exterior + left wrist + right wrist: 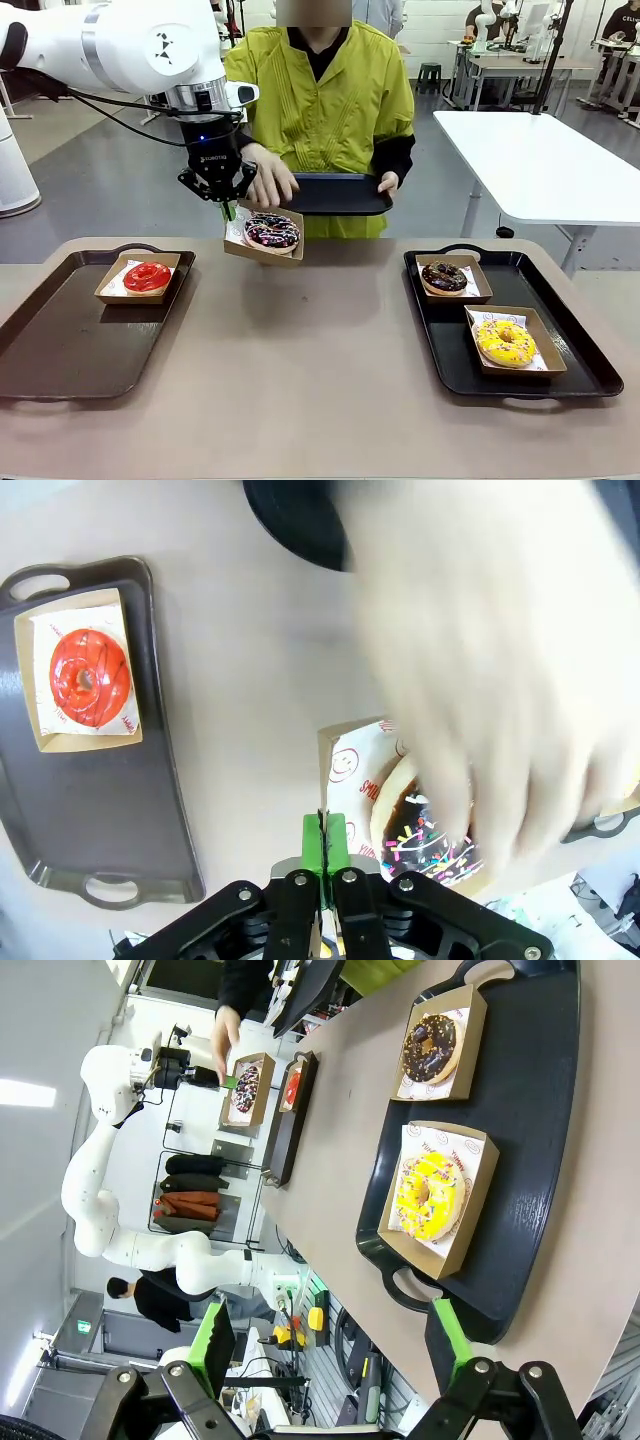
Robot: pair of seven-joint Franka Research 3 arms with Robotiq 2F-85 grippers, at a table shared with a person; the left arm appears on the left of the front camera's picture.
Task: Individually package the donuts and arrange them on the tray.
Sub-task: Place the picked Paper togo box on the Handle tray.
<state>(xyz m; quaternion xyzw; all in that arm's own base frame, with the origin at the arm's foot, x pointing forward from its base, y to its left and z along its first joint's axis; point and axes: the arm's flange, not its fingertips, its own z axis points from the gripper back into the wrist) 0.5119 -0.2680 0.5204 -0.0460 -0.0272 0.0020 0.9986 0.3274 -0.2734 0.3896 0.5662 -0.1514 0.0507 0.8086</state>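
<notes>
The purple donut point(272, 232), dark-glazed with pale sprinkles, sits in a cardboard box point(262, 250) lifted above the table's far edge, the left gripper point(228, 211) pinched tight on the box wall. The person's hand point(268, 176) reaches over it beside a black tray point(335, 194). The right gripper point(335, 1345), fingers spread and empty, is held off to the side of the right tray point(570, 335) holding the brown donut point(444, 277) and yellow donut point(505, 342); the red donut point(147, 277) lies boxed on the left tray point(50, 340).

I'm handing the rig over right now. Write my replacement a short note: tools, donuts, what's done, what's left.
Left tool: shut on the rim of the brown cardboard box holding the dark purple sprinkled donut, lifted above the table's far edge.
Right tool: open, holding nothing.
Person's hand is at that box; their other hand holds a spare black tray.
Done: glossy red donut boxed on the left dark tray; chocolate sprinkled donut and yellow donut boxed on the right black tray.
Left: set the purple one on a tray.
</notes>
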